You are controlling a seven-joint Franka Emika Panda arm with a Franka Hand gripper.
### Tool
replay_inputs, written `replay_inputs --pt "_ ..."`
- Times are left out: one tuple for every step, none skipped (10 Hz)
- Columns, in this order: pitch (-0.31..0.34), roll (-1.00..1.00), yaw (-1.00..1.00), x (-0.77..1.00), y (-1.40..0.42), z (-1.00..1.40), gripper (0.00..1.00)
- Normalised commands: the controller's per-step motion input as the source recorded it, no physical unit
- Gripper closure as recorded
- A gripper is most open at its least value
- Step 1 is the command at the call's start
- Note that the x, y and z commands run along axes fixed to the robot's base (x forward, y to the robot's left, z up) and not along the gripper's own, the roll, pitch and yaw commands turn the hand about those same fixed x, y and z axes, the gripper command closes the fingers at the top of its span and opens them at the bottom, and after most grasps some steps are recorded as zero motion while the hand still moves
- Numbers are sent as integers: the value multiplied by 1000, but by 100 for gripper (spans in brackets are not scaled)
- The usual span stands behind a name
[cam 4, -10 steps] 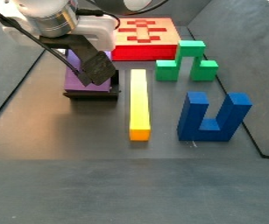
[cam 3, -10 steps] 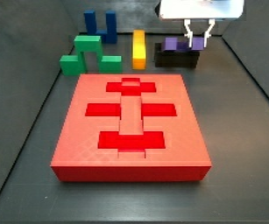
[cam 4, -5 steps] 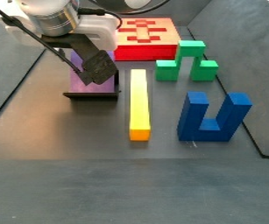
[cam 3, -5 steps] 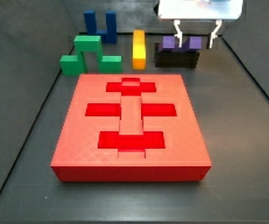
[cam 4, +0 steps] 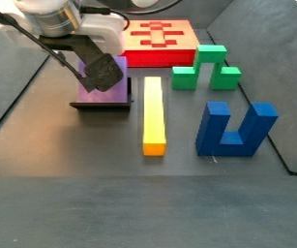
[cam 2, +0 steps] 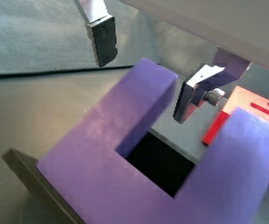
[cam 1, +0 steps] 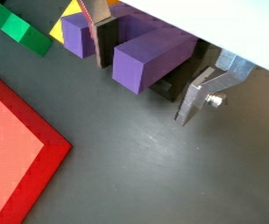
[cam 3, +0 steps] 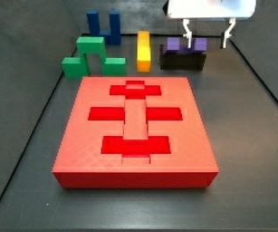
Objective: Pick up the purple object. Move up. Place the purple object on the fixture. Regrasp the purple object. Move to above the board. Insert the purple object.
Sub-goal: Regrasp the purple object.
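Floor: dark grey mat (cam 3: 20, 136) with low dark walls around it carried every piece.
Purple object: the purple object (cam 3: 180, 44) (cam 4: 104, 77) sat on the fixture (cam 3: 184, 62) (cam 4: 101, 105) at the far end of the mat; a wrist view showed its two prongs (cam 2: 137, 114) with a dark slot between them, and the other showed them as two purple blocks (cam 1: 148, 59) side by side.
Gripper: the gripper (cam 3: 207, 38) (cam 4: 97, 66) hung just above the purple object, fingers spread apart and holding nothing; in both wrist views the two silver fingers (cam 1: 201, 92) (cam 2: 102, 35) stood apart, one at the gap between the prongs and one outside them. Whether a pad brushed the plastic could not be told.
Fixture: black, under the purple object, touching it from below.
Yellow bar: a long yellow bar (cam 3: 142, 51) (cam 4: 152, 114) lay flat just beside the fixture.
Green blocks: a green stepped block (cam 3: 91, 54) (cam 4: 205, 68) stood beyond the yellow bar.
Blue block: a blue U-shaped block (cam 3: 102, 23) (cam 4: 235, 127) stood upright behind the green block in a side view.
Board: the red board (cam 3: 136, 131) (cam 4: 159, 41) with brighter red recesses lay well apart from the gripper; its corner (cam 1: 14, 166) showed in a wrist view.
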Motion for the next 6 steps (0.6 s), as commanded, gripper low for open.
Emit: replay_inputs --pt "120 143 0 0 191 194 0" --pt "166 234 0 -23 186 217 0" --pt "214 357 0 -66 166 243 0" --pt "263 486 0 -80 123 263 0" --pt "323 791 0 -77 11 266 0" --pt "349 914 0 -23 3 240 0"
